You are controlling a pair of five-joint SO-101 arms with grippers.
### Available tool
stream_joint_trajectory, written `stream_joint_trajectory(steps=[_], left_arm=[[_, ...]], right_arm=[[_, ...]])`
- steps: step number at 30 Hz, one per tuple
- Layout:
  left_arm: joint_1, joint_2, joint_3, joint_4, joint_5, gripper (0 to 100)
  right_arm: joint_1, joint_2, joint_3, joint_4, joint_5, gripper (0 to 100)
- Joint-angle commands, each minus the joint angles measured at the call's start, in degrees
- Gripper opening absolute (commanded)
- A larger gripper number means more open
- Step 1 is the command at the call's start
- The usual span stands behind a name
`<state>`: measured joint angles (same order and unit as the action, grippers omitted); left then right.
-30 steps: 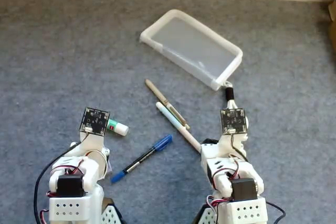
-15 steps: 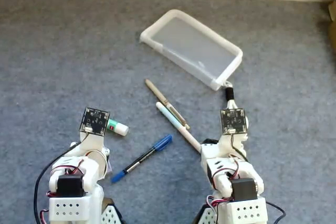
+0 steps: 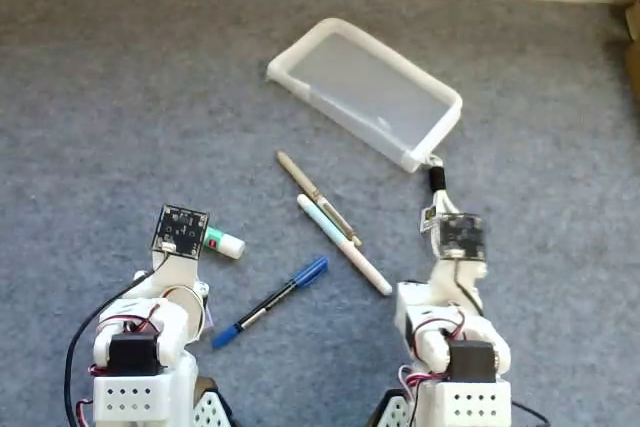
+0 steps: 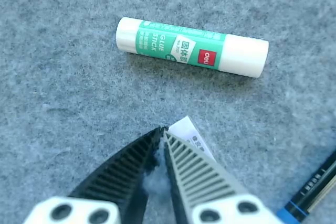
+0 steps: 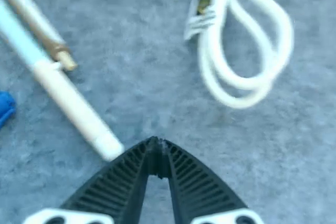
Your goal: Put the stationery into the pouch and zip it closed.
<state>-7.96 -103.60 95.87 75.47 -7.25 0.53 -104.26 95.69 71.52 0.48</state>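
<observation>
lying glue stick (image 4: 192,46) near left end effector (image 4: 161,132), right end effector (image 5: 156,142) beside white pen (image 5: 73,108), both pinched together

pouch (image 3: 370,92): frosted smooth plastic | table cover (image 3: 120,97): matt rough felt | glue stick (image 4: 191,46): glossy plastic

Your tabletop (image 3: 120,97) was covered in grey, felt-like fabric. Lying on it, you had:
- a translucent white pouch (image 3: 365,92), flat toward the far side, with its white cord loop (image 5: 244,45) trailing from one corner
- a tan pen (image 3: 318,197) and a white pen (image 3: 343,244), side by side and nearly touching
- a blue pen (image 3: 270,302), nearer the arms
- a green-and-white glue stick (image 4: 191,53), on its side
</observation>
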Motion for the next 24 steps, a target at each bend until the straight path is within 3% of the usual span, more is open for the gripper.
stream_joint_trajectory(steps=[1,5,9,14,24], left_arm=[[-0.84,-0.31,1.19,0.26,0.35,1],[-0.84,-0.31,1.19,0.26,0.35,1],[-0.84,-0.31,1.19,0.26,0.35,1],[-0.84,-0.31,1.19,0.26,0.35,1],[-0.75,-0.31,1.19,0.26,0.35,1]], right_arm=[[6.64,-1.01,-3.03,0.48,0.79,0.6],[6.73,-1.01,-8.04,0.48,2.2,0.8],[7.78,-1.01,-12.7,-0.22,14.68,0.7],[7.96,-0.84,-17.98,-5.14,15.12,0.9],[7.78,-0.4,-26.77,-5.41,17.05,3.4]])
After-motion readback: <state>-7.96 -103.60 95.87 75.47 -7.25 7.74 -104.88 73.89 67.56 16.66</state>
